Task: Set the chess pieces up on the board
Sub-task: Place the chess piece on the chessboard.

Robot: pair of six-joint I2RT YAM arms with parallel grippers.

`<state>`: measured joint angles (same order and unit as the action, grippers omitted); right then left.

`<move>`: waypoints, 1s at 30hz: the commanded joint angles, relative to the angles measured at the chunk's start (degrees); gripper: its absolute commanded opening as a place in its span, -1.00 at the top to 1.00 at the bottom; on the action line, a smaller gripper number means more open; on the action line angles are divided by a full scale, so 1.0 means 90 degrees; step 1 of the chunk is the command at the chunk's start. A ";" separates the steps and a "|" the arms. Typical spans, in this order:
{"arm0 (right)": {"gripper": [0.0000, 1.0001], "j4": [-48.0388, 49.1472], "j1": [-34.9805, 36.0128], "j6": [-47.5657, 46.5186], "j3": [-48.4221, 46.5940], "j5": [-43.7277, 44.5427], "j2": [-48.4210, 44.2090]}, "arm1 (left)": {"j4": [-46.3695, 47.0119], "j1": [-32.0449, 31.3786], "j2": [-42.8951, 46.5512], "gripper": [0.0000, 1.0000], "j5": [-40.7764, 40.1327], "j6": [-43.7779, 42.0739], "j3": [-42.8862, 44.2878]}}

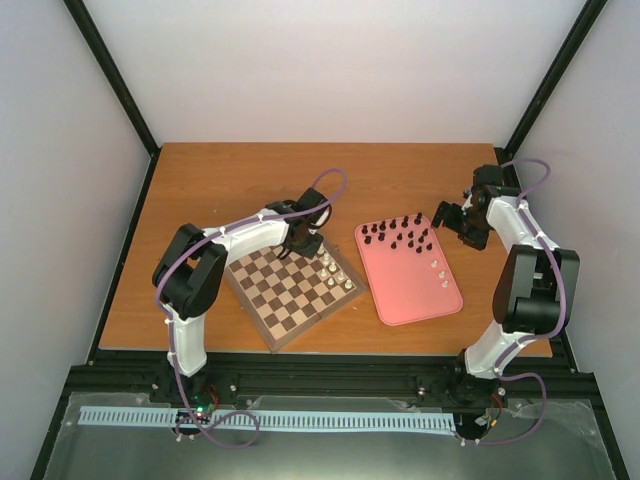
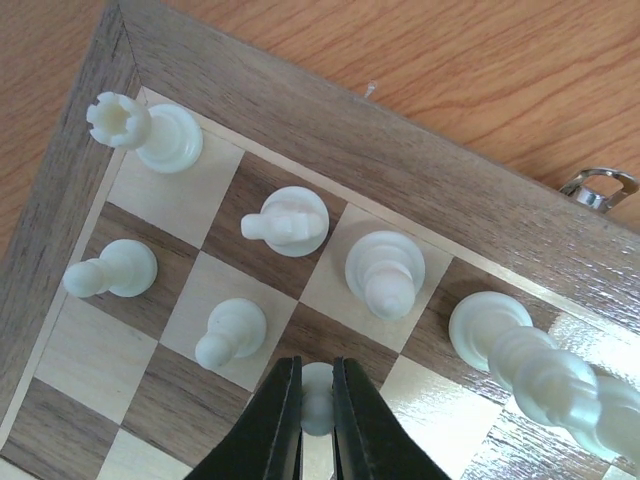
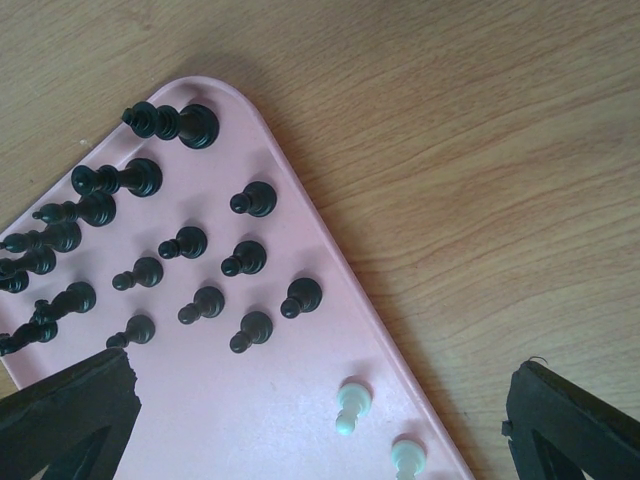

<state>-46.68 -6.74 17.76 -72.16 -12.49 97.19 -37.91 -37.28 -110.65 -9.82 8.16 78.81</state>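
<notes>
Now a white pawn (image 2: pixel 317 398) is clamped upright between the left jaws (right jaws spread apart), over a board (image 2: pixel 300 110) square.

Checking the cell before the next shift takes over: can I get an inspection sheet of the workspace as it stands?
Surface: wooden table, no spills seen.
Job's things: chessboard lies angled by the left arm, with white pieces standing along its tray-side edge. Black pieces and leftover white pieces stand on the pink tray.
Clutter: nothing seen.
Claws: left claw is shut on a white piece over the board. Right claw is open above the tray's edge.
Cables: purple cables loop along both arms, clear of the pieces.
Surroundings: pale walls and black frame posts.
</notes>
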 commanded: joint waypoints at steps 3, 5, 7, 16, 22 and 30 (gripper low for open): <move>-1.00 0.0049 -0.0044 -0.0088 -0.0097 0.0023 0.0076 | 0.0066 0.0084 -0.0071 0.84 0.0046 -0.0013 0.0258; -1.00 0.0049 -0.0047 -0.0089 -0.0097 0.0030 0.0080 | 0.0066 0.0079 -0.0054 0.83 0.0065 -0.0018 0.0258; -1.00 0.0052 -0.0042 -0.0096 -0.0097 0.0030 0.0074 | 0.0070 0.0080 -0.0053 0.83 0.0066 -0.0018 0.0245; -1.00 0.0059 -0.0048 -0.0106 -0.0042 0.0024 0.0042 | 0.0090 0.0080 -0.0047 0.77 0.0061 -0.0028 0.0156; -1.00 0.0079 -0.0044 -0.0099 -0.0008 0.0013 0.0024 | 0.0090 0.0083 0.0023 0.70 0.0053 -0.0038 0.0103; -1.00 0.0098 -0.0045 -0.0089 0.0001 0.0004 0.0027 | 0.0088 0.0084 0.0125 0.70 0.0047 -0.0043 -0.0028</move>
<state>-46.63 -6.74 17.34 -72.16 -12.51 97.49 -37.74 -37.28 -110.65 -9.63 8.12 78.78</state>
